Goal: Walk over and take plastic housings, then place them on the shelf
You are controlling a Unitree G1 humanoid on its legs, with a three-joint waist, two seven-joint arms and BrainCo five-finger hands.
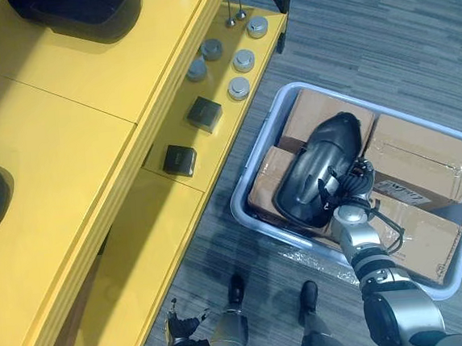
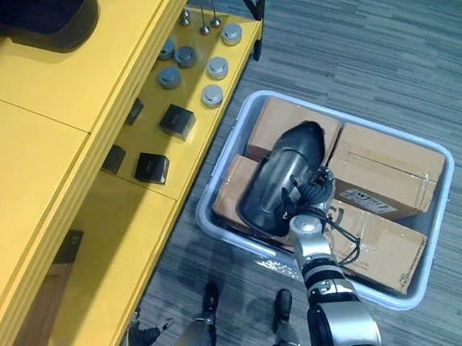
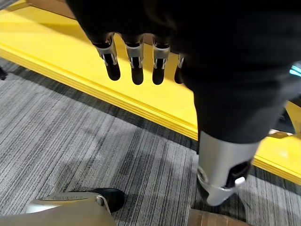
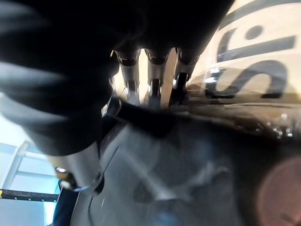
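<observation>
My left hand (image 3: pixel 137 70) hangs open beside the yellow shelf (image 1: pixel 87 96). In the grey bin (image 1: pixel 238 211), my right hand (image 1: pixel 350 187) rests on the black housing (image 1: pixel 319 161). I cannot tell whether it grips. A shallow hold could let that smooth shell slip.

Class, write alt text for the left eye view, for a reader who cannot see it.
The robot's right hand is on a black plastic housing lying across cardboard boxes in a pale bin on grey carpet. To the left runs a yellow shelf carrying small black blocks and grey round parts.
</observation>
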